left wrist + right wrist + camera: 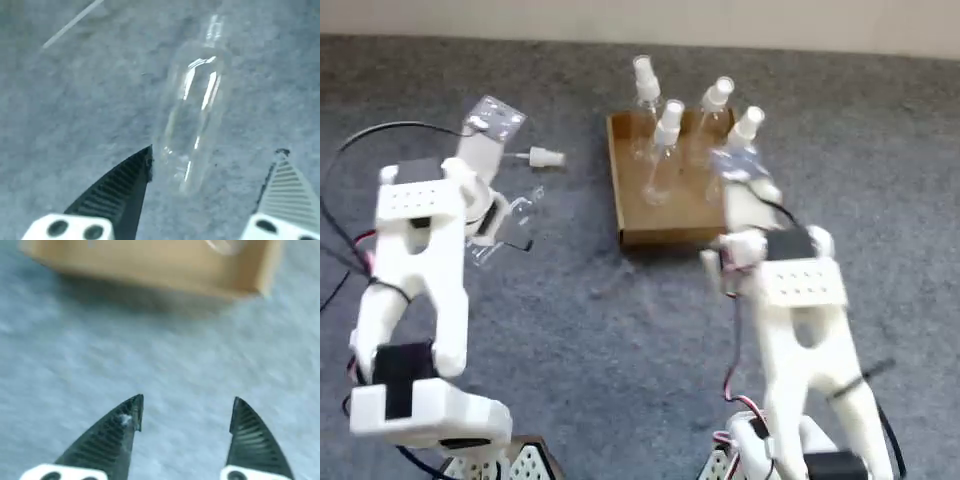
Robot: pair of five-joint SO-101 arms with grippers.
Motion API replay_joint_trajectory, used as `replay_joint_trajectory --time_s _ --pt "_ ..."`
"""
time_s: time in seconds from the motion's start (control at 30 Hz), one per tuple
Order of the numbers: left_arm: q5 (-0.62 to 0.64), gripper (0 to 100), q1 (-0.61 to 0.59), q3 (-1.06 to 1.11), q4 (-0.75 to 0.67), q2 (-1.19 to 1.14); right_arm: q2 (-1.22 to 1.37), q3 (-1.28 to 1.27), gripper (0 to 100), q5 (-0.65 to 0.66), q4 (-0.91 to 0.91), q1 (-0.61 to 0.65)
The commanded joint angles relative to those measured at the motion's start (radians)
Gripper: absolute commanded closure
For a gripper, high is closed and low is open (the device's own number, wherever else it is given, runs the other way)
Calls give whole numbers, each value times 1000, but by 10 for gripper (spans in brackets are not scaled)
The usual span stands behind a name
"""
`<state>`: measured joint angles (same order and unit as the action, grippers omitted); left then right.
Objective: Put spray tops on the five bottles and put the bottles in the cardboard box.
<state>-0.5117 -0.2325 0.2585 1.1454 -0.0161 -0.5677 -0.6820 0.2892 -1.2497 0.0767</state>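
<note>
"How many bottles?"
"Five. Four capped bottles (665,150), clear with white tops, stand in the cardboard box (632,215). The fifth bottle (192,125), clear and seemingly uncapped, lies on the grey counter (620,330) between the left claw's (215,151) spread fingers."
"Loose tops?"
"One spray top (545,157), left of the box."
"The right claw (187,400)?"
"Released, over the counter near the box."

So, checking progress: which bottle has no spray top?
The bottle lying on the carpet by the left end effector; the four in the cardboard box stand capped.
</note>
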Motion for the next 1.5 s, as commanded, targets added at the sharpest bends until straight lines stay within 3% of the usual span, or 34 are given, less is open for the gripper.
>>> replay_joint_trajectory --time_s 0.0,0.3,0.57,0.73,0.9,1.03,1.27,1.47 --pt "-6 671 38 -59 9 -38 -97 -61 781 149 -4 -147" --pt "-6 673 2 -229 0 -320 -131 -160 781 305 -1 -328" --pt "-12 953 38 -242 141 -348 -130 -162 781 310 -1 -392" --pt "-32 975 77 -119 262 -140 -130 -160 781 310 -1 -432" --pt "-31 972 265 179 275 242 -130 -160 781 310 1 -467" --pt "84 966 495 285 264 429 -130 -160 781 310 -1 -484" --pt "313 882 819 74 199 179 -131 -162 781 305 -8 -483" --pt "562 884 892 -128 126 -165 -131 -162 781 304 -8 -483"
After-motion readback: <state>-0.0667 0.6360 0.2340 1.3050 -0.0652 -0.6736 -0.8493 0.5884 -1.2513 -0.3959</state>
